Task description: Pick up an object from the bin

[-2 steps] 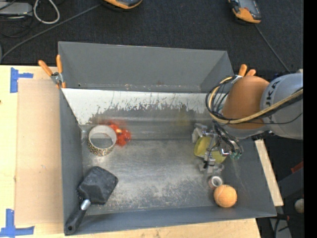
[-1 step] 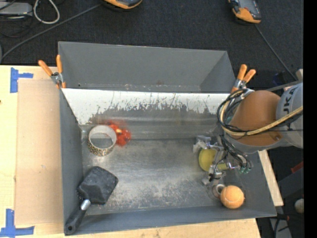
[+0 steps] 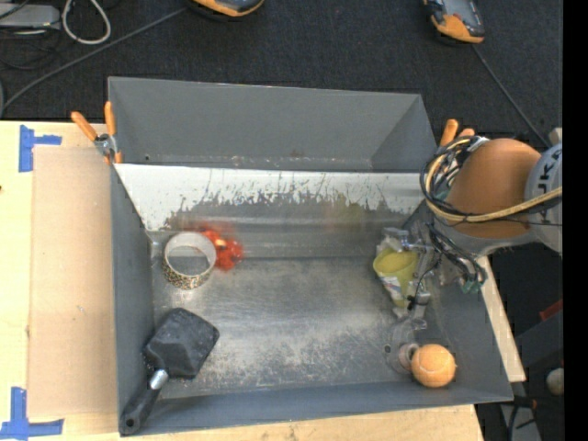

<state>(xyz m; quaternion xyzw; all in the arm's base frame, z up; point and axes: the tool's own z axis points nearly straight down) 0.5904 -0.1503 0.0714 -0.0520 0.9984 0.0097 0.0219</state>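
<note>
Pincer (image 3: 418, 294) by yellow-green obj (image 3: 395, 265), rt side — half hidden, can't tell if clenched.

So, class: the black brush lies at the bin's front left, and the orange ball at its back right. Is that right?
Not quite. The camera view shows the orange ball at the front right, not the back right. The black brush does lie at the front left.

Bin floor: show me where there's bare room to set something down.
The middle is bare, from the tape roll and black brush across to the yellow thing. The right side is crowded: gripper, yellow thing, orange ball.
</note>
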